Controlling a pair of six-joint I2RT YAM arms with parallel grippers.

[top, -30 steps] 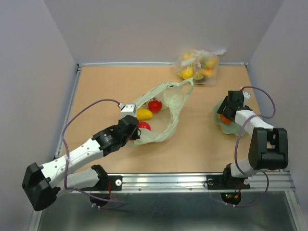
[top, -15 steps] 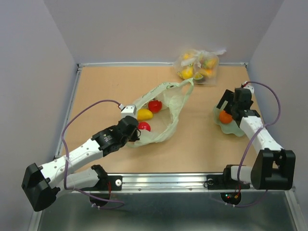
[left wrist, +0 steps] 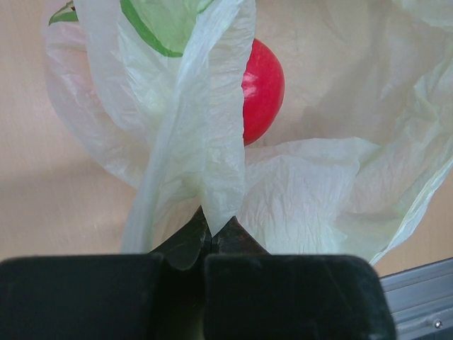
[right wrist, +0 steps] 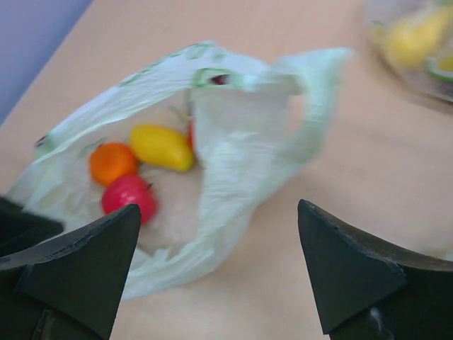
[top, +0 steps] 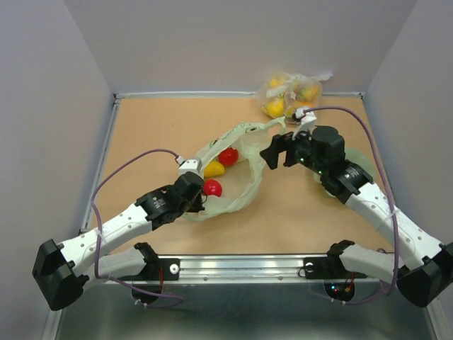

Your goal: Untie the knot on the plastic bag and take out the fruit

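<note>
The pale green plastic bag [top: 248, 173] lies mid-table with its mouth gaping; no knot shows and a handle loop [top: 272, 125] lies loose. Fruit sits inside: a yellow mango [right wrist: 163, 146], an orange one [right wrist: 112, 161] and a red one [right wrist: 129, 193]. The overhead view shows a second red fruit [top: 228, 156] farther back. My left gripper [top: 196, 197] is shut on the bag's near edge, the film pinched between its fingertips [left wrist: 191, 237], with a red fruit [left wrist: 262, 88] just beyond. My right gripper [top: 277, 152] hangs open and empty above the bag's right side, jaws wide apart [right wrist: 218, 207].
A clear bag [top: 291, 95] of other fruit rests against the back wall, also in the right wrist view's top right corner [right wrist: 417, 39]. A pale green dish [top: 362, 161] peeks out from under my right arm. The metal rail [top: 283, 265] runs along the near edge.
My right arm has swung left, from the green dish holding an orange fruit on the right side to beside the bag, jaws open. My left gripper has kept its pinch on the bag.
</note>
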